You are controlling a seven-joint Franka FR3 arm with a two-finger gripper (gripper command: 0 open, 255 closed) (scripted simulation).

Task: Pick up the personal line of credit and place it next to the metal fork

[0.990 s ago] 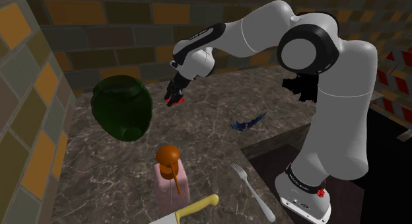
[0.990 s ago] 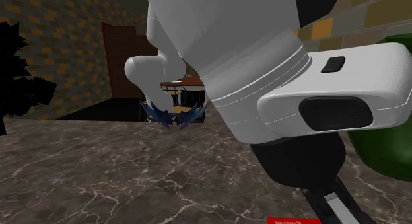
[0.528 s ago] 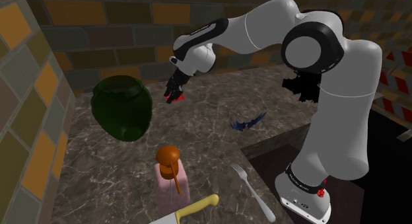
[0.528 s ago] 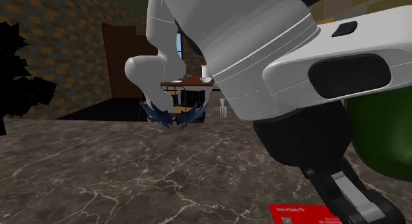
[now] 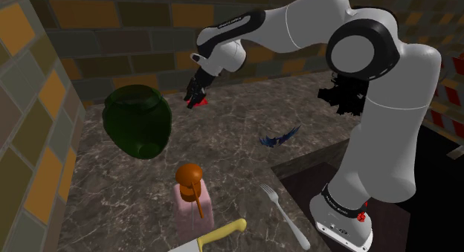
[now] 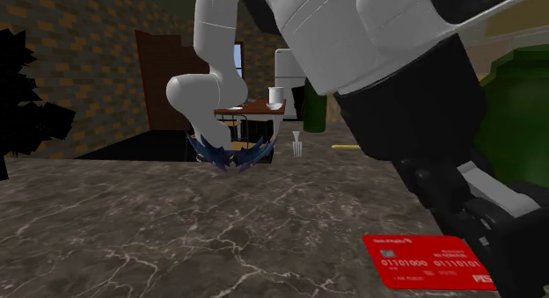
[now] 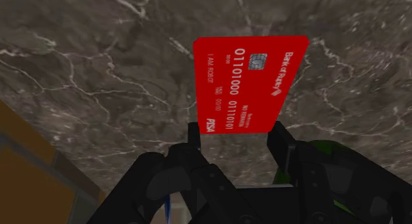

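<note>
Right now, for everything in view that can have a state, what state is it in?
gripper: shut on the red card.
red card: clasped by one edge, held off the counter.
fork: lying flat on the counter, untouched.
pink dispenser: standing upright.
yellow-handled knife: lying flat.
green jar: on the counter, standing upright.

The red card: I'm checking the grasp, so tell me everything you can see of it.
The red card is a flat rectangle with rounded corners, bearing a chip, white numbers and bank lettering. The gripper clasps it at one end between its fingers, above the dark marbled counter, near the green jar.
</note>
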